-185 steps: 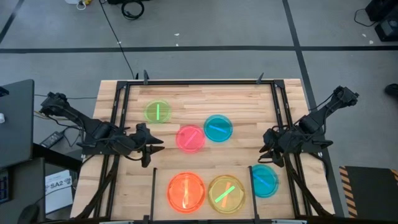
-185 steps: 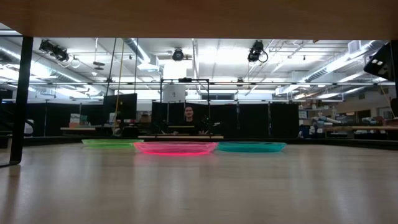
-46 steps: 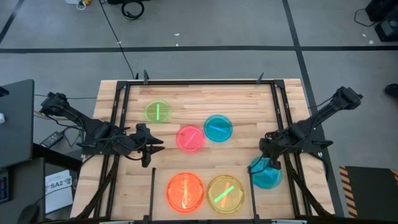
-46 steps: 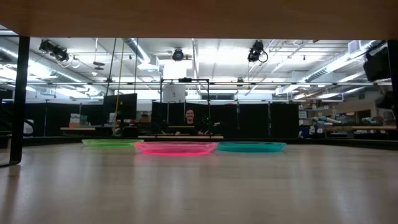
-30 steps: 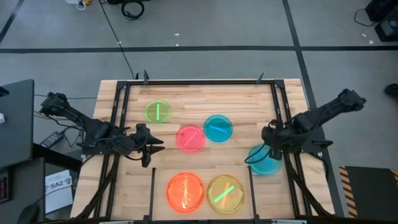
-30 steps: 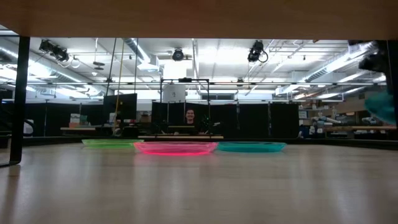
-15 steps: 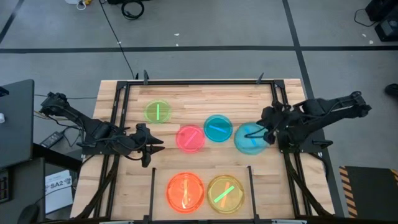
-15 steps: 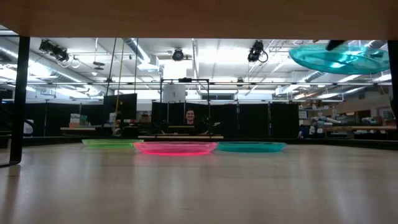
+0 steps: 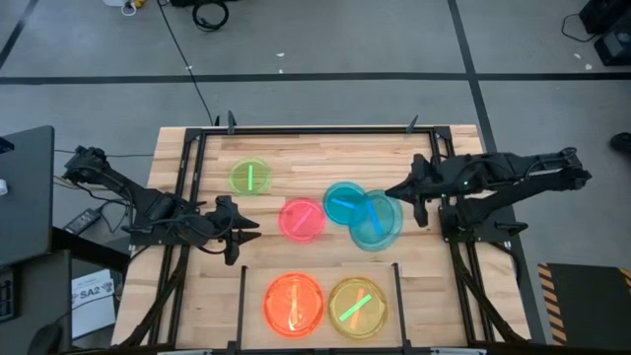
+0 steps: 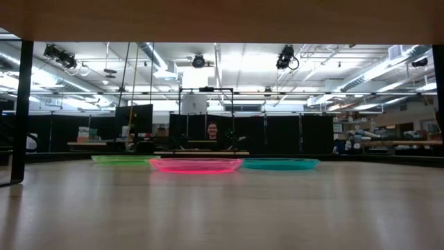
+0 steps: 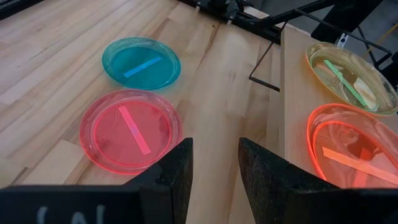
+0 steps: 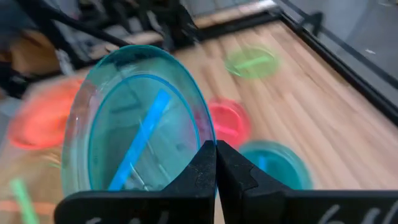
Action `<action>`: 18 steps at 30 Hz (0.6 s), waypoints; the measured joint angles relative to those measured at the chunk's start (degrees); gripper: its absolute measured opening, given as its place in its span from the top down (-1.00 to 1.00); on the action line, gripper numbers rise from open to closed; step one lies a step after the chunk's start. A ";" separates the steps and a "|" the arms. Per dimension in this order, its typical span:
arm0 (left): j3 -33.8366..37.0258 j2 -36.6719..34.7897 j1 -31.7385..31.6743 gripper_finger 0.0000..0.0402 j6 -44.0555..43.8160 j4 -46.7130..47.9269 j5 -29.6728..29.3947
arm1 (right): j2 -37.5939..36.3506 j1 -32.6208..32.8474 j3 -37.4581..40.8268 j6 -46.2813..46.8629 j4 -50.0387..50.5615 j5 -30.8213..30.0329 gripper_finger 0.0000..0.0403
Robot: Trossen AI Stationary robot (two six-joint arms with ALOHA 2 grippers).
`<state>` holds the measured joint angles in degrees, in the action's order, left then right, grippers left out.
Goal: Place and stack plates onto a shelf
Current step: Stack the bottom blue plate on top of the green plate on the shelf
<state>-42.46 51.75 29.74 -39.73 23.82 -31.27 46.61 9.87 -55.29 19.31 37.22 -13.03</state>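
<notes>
On the shelf (image 9: pixel 394 271) at the near edge of the wooden bench (image 9: pixel 296 148), an orange plate (image 9: pixel 295 303) and a yellow plate (image 9: pixel 358 307) lie side by side. The left gripper (image 9: pixel 244 227), fingers slightly parted and empty, waits at the left. The right gripper (image 9: pixel 402 190) pinches a cyan plate (image 9: pixel 376 221) by its rim, above another cyan plate (image 9: pixel 342 200). Pink plate (image 9: pixel 302 219) and green plate (image 9: pixel 249 177) lie beyond.

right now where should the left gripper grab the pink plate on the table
Judging by its pose, take the pink plate by its raised rim, on the edge facing the left gripper. It lies flat on the table, so one finger goes inside the lip, one outside. Avoid the far side, where the cyan plate sits close.
</notes>
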 joint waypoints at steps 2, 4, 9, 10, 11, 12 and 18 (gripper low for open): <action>0.00 0.00 0.00 0.33 0.01 0.00 0.00 | 0.15 0.00 0.00 0.00 -2.19 2.20 0.96; 0.00 0.00 0.00 0.33 0.00 0.01 0.00 | 0.54 0.04 0.00 0.33 -4.00 4.60 0.96; 0.00 0.00 0.00 0.33 0.01 0.01 0.00 | 3.30 1.10 0.00 2.71 -8.73 10.27 0.96; 0.00 0.00 0.00 0.33 0.00 0.01 0.00 | 4.24 1.56 0.00 3.16 -9.57 11.14 0.96; 0.00 0.00 0.00 0.33 0.00 0.01 0.00 | 5.22 2.04 0.00 3.58 -10.41 11.88 0.96; 0.00 0.00 0.00 0.33 0.01 0.01 0.00 | 6.37 2.54 0.00 4.05 -11.45 12.70 0.96; 0.00 0.00 0.00 0.33 0.01 0.01 0.00 | 13.25 6.01 0.00 5.16 -18.50 19.55 0.96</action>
<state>-42.46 51.75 29.74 -39.72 23.83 -31.27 59.86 15.88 -55.29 24.47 18.73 6.52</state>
